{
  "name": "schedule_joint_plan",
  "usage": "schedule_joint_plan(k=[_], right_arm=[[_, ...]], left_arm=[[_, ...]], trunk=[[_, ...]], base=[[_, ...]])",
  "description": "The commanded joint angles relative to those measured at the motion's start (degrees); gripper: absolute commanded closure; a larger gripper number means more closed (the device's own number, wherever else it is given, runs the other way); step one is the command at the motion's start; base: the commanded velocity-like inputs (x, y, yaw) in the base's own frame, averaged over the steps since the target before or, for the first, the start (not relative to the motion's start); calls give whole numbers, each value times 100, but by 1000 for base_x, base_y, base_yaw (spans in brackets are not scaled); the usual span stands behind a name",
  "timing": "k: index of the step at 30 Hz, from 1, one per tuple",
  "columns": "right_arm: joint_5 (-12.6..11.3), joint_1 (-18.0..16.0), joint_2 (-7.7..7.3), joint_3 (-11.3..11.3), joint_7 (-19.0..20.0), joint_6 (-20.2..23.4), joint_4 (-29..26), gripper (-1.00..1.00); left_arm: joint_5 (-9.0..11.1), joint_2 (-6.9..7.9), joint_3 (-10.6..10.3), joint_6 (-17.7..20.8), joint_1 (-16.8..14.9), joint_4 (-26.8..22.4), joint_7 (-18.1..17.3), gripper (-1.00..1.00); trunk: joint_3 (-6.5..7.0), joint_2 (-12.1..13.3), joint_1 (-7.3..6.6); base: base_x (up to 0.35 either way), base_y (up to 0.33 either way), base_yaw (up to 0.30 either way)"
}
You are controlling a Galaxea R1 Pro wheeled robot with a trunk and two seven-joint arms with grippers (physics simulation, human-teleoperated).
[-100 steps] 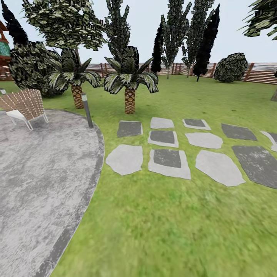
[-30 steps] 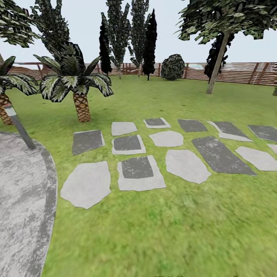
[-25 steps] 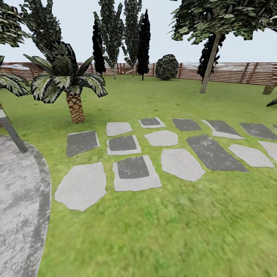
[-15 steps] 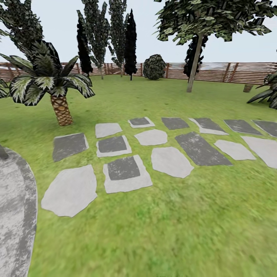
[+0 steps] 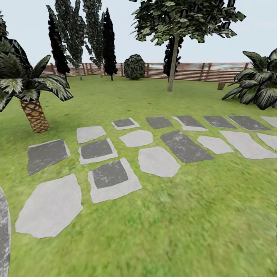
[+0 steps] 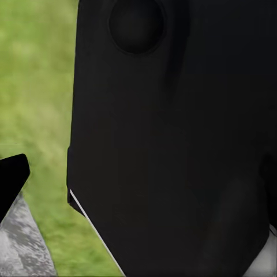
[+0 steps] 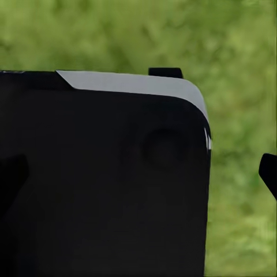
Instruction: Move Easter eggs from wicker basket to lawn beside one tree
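Observation:
The lawn stretches ahead of me in the head view, inside the garden's brown slat fence. A tree with a pale straight trunk and a leafy crown stands far off near the fence. Right of it, a small brown bucket-like thing sits on the grass, too far away to tell if it is the wicker basket. The Easter eggs are out of view. In the left wrist view one black fingertip shows beside a dark robot part. The right wrist view has another fingertip over grass.
Grey stepping stones cross the lawn in front of me. A scaly-trunked palm stands at the left and a low palm at the right. Dark cypresses and a round bush line the fence. The patio edge shows at the lower left.
The head view has swung to the right, so the whole picture has slid left. The chair and lamp post left the view; the leafy tree and right palm came in.

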Motion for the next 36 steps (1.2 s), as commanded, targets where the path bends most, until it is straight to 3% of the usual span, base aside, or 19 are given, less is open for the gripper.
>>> schedule_joint_plan(k=[1, 23, 36], right_arm=[[-11, -4, -3, -5, 2, -21, 7, -100], [-44, -8, -16, -33, -13, -12, 3, -100], [-41, 0, -86, -9, -34, -12, 32, -100]], left_arm=[[4, -2, 29, -8, -1, 0, 0, -100], [4, -2, 30, -8, -1, 0, 0, -100], [4, -3, 30, -8, -1, 0, 0, -100]], trunk=[[-5, -2, 2], [-117, -2, 2], [-117, -2, 2]], base=[[269, 172, -225], [270, 177, -187], [270, 207, -10]])
